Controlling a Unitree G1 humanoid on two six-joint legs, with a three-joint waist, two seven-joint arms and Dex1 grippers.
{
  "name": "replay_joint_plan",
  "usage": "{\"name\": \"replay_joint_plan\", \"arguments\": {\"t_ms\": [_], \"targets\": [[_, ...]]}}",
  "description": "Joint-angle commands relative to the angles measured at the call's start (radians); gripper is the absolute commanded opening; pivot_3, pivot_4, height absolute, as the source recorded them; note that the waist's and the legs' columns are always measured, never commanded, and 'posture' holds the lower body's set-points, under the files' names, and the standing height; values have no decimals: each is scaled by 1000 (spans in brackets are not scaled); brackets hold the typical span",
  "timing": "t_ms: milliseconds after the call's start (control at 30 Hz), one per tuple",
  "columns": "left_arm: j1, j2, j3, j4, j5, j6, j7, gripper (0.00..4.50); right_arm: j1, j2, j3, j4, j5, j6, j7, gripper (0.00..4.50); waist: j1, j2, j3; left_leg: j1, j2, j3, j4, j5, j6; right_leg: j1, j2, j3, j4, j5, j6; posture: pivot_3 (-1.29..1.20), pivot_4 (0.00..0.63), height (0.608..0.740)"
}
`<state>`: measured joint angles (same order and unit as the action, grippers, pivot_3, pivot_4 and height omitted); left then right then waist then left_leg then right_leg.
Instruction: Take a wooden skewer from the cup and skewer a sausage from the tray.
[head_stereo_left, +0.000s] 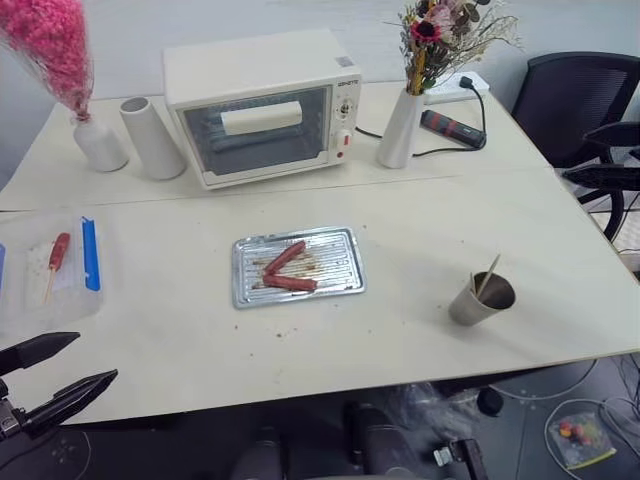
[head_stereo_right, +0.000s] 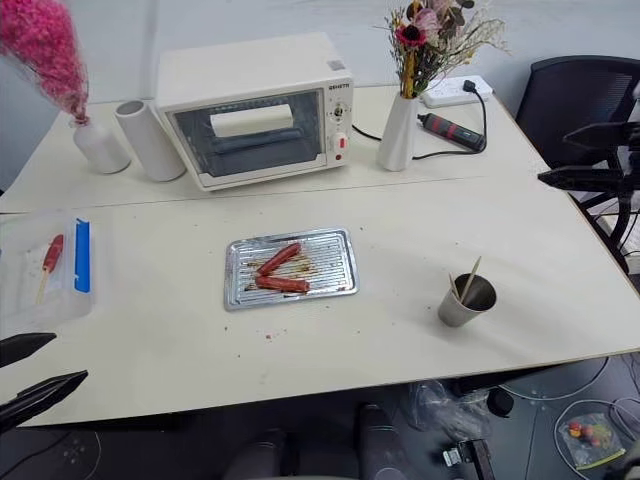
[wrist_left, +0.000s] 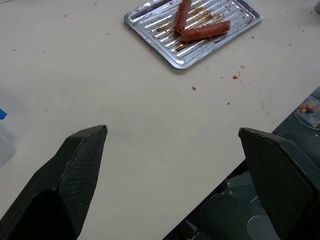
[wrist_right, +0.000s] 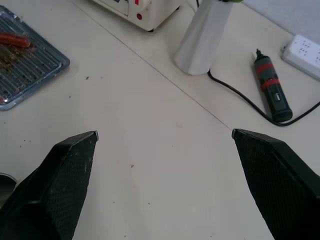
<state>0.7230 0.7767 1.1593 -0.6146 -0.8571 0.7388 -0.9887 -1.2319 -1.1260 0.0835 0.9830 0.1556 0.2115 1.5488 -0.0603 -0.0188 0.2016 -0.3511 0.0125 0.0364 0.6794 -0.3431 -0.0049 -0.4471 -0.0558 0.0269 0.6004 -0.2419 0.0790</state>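
The silver tray (head_stereo_left: 340, 250) lies mid-table with two reddish-brown sausages (head_stereo_left: 285, 257) (head_stereo_left: 291, 283) on it. The grey-tan cup (head_stereo_left: 478, 304) stands to the tray's right near the front edge, and thin wooden skewers (head_stereo_left: 488, 276) stick out of it. My left gripper (head_stereo_left: 97, 357) hovers open and empty off the table's front left corner, far from the tray (wrist_left: 165, 42). Open and empty too, my right gripper (head_stereo_right: 553, 154) hangs above the table's right edge, behind and to the right of the cup.
A clear container (head_stereo_left: 20, 300) at the left edge holds a skewered sausage and a blue strip. At the back stand a toaster oven (head_stereo_left: 258, 105), a flower vase (head_stereo_left: 400, 130), two white vases (head_stereo_left: 152, 138), a corded screwdriver (head_stereo_left: 452, 128) and a power strip. A chair (head_stereo_left: 585, 95) sits at the right.
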Motion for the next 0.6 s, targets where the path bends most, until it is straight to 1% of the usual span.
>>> {"name": "replay_joint_plan", "arguments": {"t_ms": [33,200,600], "targets": [[23,-18,21,-26,4,-20,3,4472,-28,-9,12,-10,42,-14,66,4500,1,1,1,0,0,0,0,0,0,0,0,1,1,0,1,0,150,740],[24,-35,23,-31,5,-28,22,4472,-50,3,28,0,53,-20,66,4500,1,1,1,1,0,1,1,-1,1,-1,0,3,2,1,1,0,150,740],[-16,-20,9,-29,-9,-32,75,4472,-75,20,13,30,32,-11,66,4500,-1,1,1,2,0,1,1,-3,1,-1,2,6,2,1,1,0,150,740]]}}
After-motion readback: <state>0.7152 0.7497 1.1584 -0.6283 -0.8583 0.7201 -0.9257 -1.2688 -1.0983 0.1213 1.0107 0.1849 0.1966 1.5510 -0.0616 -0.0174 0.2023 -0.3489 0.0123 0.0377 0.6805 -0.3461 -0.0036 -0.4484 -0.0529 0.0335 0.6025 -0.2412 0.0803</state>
